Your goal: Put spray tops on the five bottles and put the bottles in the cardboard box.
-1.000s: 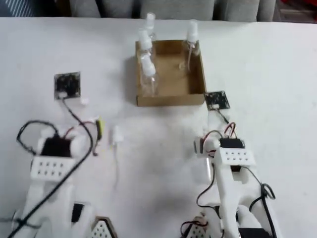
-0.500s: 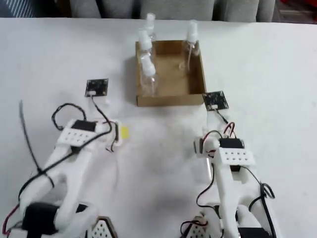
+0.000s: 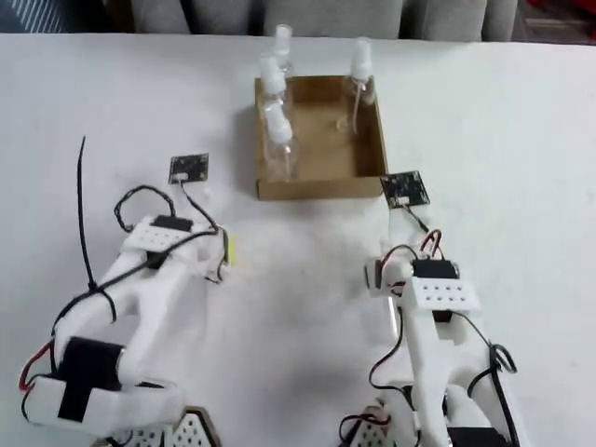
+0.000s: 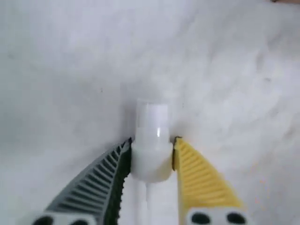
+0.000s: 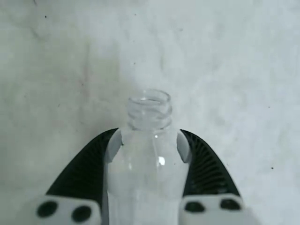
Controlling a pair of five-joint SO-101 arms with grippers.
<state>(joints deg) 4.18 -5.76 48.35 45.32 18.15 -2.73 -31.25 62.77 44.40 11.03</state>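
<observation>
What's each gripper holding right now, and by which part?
The left gripper holds a spray top by its wide lower collar. The right gripper holds an uncapped bottle by its shoulder, just below the neck.

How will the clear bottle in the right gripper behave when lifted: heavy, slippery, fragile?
Probably light: the bottle looks clear and empty, with no top on. Its smooth round wall may slip or turn between the fingers. It seems thin plastic, so a hard squeeze might dent it.
</observation>
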